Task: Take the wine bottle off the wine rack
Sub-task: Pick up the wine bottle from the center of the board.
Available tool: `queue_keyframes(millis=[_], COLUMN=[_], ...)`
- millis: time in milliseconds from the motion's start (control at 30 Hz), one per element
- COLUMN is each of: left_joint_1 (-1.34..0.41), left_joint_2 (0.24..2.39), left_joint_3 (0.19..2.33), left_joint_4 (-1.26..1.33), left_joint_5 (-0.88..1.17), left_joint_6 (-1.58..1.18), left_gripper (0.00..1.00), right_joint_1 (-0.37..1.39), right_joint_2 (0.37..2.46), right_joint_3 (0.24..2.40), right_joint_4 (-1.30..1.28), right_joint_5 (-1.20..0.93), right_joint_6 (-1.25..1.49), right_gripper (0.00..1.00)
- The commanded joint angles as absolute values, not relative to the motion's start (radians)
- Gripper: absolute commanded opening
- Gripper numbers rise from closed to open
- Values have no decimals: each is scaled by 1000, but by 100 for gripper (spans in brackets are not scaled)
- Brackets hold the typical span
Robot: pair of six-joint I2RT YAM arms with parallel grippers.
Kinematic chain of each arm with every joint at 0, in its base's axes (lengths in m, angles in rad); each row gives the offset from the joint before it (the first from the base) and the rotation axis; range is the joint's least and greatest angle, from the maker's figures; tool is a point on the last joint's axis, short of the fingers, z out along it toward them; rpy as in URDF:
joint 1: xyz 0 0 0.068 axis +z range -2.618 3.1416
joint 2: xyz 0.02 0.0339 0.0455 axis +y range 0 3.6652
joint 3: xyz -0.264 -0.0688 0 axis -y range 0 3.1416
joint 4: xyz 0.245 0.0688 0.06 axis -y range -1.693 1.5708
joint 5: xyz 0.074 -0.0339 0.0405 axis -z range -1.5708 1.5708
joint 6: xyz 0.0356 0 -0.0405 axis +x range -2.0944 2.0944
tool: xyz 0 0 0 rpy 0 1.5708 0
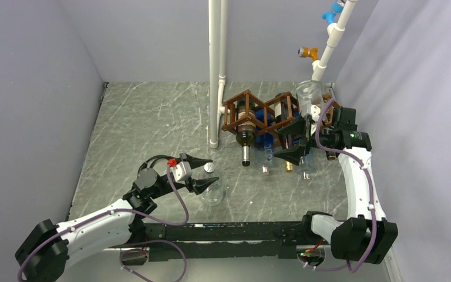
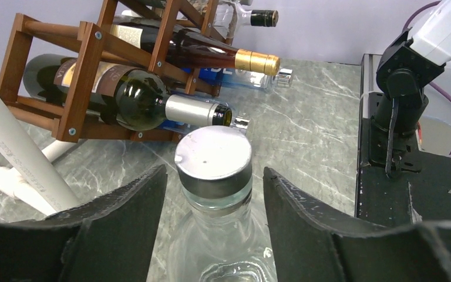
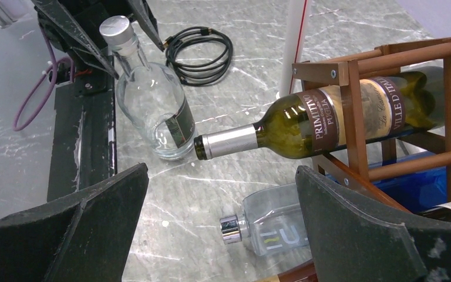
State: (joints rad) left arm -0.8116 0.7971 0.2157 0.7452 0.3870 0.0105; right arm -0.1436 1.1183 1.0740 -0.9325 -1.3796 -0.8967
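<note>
Near left: we logged the left gripper [image 1: 210, 172], fingers apart, flanking the capped neck of an upright clear bottle [image 1: 212, 192] on the table [image 1: 147, 117]. Farther right: right gripper [image 1: 293, 142], fingers spread wide, just before the wine rack [image 1: 233, 111]. Far: dark wine bottle [image 1: 246, 138] lay in the rack's left cell, neck nearward.

We are seeing a brown wooden wine rack [image 2: 85, 82] far right, a dark green wine bottle [image 3: 305, 126] wearing a maroon label and silver foil, a clear bottle [image 2: 214, 200] carrying a silver cap nearer, a grey table [image 1: 135, 129] running with white veins.
</note>
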Motion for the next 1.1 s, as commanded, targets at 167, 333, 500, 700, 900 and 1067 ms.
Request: queue_keyframes(millis=[167,333,500,700,900,1067], left_joint_1=[-816,-817,-816,-808,-756,-717], left_joint_2=[829,830,778,686,612,577], left_joint_3=[234,247,264,292,334,346], left_joint_4=[799,781,744,679,622,617], left_joint_5=[384,394,375,263,169,52], left_joint_6=[6,11,6,-46,-114,-120], left_gripper=[50,15,0,0,0,0], right_joint_1=[-149,-150,-151,-152,-152,-152], right_joint_2=[1109,1108,1105,1105,1103,1100], right_joint_3=[1068,1065,1065,1063,1061,1060], right_joint_4=[-904,-902,-909,-916,-917,-917], right_joint_5=[-1429,-1427,-1424,-1421,-1416,-1413], right_joint_6=[-912,-913,-921,-931,-937,-940], right_gripper=[99,99,99,99,99,99])
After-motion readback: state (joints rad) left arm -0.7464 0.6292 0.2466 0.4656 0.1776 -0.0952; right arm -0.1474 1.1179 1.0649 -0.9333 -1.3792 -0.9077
